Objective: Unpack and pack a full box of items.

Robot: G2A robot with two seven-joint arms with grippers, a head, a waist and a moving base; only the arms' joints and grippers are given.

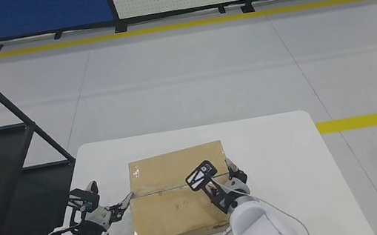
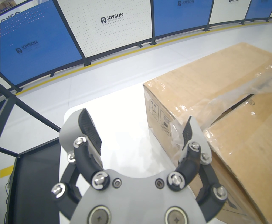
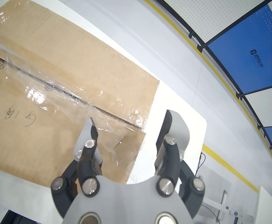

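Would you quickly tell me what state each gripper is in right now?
Left gripper: open, holding nothing.
Right gripper: open, holding nothing.

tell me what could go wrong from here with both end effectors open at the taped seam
1. The clear tape over the cardboard box seam is wrinkled and lifting at both ends. It might cling to a finger of the left end effector, or tear partway and leave the flaps held.
2. The right end effector straddles the box's edge, one finger over the top. Closing there could pinch cardboard and drag the box across the white table.
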